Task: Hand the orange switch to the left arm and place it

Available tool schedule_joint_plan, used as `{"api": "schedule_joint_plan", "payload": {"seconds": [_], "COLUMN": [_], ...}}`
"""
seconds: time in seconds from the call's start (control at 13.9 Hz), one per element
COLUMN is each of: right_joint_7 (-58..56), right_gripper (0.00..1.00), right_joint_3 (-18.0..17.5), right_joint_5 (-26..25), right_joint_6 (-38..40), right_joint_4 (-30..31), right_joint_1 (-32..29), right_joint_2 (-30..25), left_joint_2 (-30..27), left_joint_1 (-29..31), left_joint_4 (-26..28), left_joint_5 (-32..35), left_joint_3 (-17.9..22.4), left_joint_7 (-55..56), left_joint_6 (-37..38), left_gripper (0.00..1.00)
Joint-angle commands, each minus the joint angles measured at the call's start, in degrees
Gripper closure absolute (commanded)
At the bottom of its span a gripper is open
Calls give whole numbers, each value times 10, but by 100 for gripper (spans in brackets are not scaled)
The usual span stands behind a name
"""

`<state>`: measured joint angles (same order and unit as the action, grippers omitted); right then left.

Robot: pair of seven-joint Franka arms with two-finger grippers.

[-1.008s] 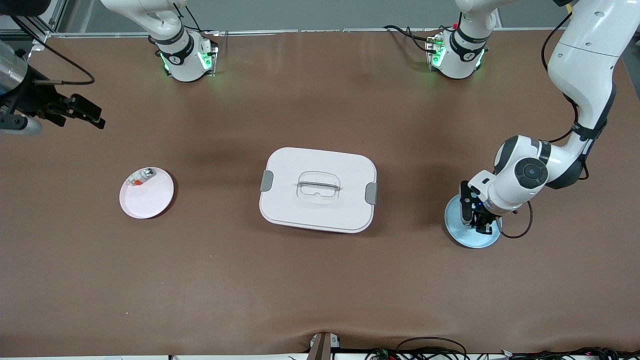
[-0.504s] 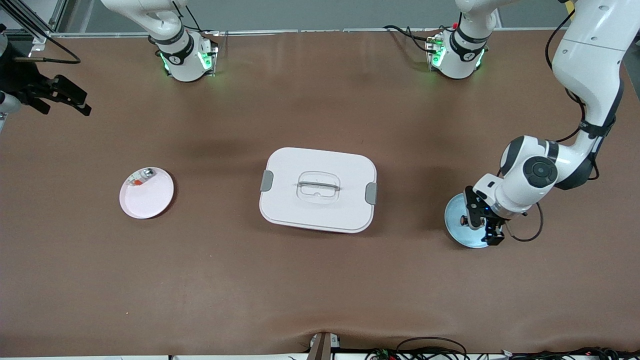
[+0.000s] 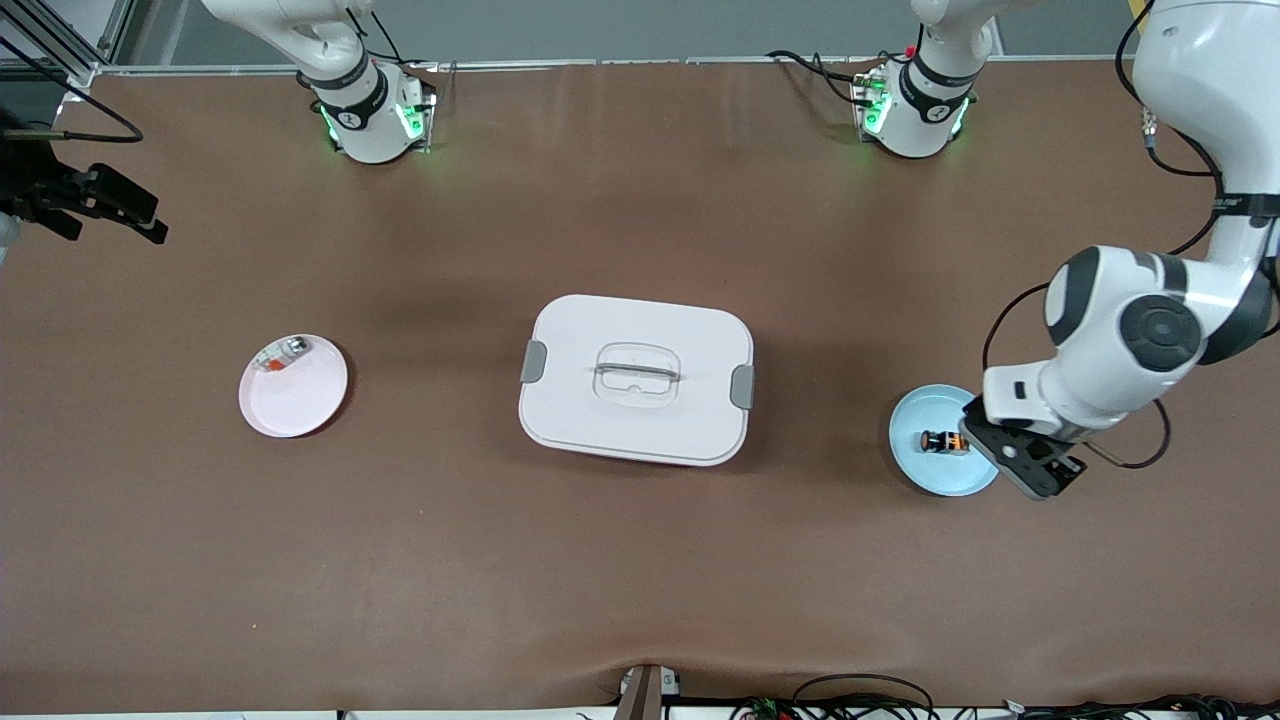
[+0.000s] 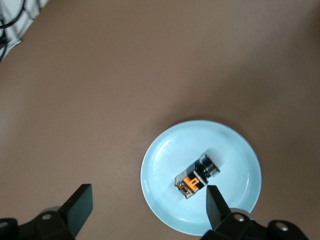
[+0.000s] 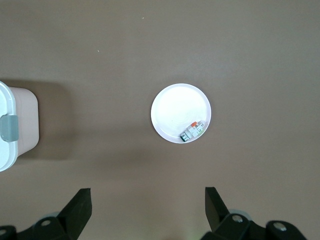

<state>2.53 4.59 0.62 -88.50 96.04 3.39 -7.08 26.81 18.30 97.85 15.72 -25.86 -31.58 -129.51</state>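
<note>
The orange switch (image 3: 940,441) lies on its side on a light blue plate (image 3: 925,470) toward the left arm's end of the table. It also shows in the left wrist view (image 4: 196,177), on the same plate (image 4: 170,150). My left gripper (image 3: 1022,463) is open and empty, raised over the plate's edge, clear of the switch; its wrist view shows it too (image 4: 147,195). My right gripper (image 3: 150,222) is open and empty, held high at the right arm's end of the table (image 5: 147,195). The white box (image 3: 636,380) stands in the middle of the table.
A pink plate (image 3: 300,400) with a small silver-and-red item (image 3: 280,355) lies toward the right arm's end. The right wrist view shows that plate (image 5: 175,107), the item (image 5: 192,131) and one end of the box (image 5: 10,125).
My left gripper rose from the blue plate and moved toward the left arm's end, leaving the orange switch lying there. My right gripper drew back toward the table's edge.
</note>
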Motion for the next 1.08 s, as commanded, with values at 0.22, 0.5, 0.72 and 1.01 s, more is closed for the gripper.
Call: {"api": "schedule_joint_plan", "payload": {"seconds": [0.22,0.5,0.72,1.01], "right_joint_7": [-24,-24,-30,-30], "right_gripper": [0,0,0,0], "right_joint_3": [-5,-6,-6,-6], "right_joint_5": [-3,-3,-4,-5], "right_joint_6": [14,14,15,15], "right_joint_4": [-17,-23,-26,-26], "right_joint_1": [-17,-12,-16,-15], "right_joint_2": [6,12,13,13], "left_joint_2": [-11,-76,-95,-141], "left_joint_1": [2,3,3,-18], "left_joint_4": [-127,-138,-165,-164], "left_joint_5": [-83,-83,-89,-110], "left_joint_3": [-2,-3,0,50], "left_joint_7": [230,327,331,323], "left_joint_6": [167,262,320,332], "left_gripper": [0,0,0,0]}}
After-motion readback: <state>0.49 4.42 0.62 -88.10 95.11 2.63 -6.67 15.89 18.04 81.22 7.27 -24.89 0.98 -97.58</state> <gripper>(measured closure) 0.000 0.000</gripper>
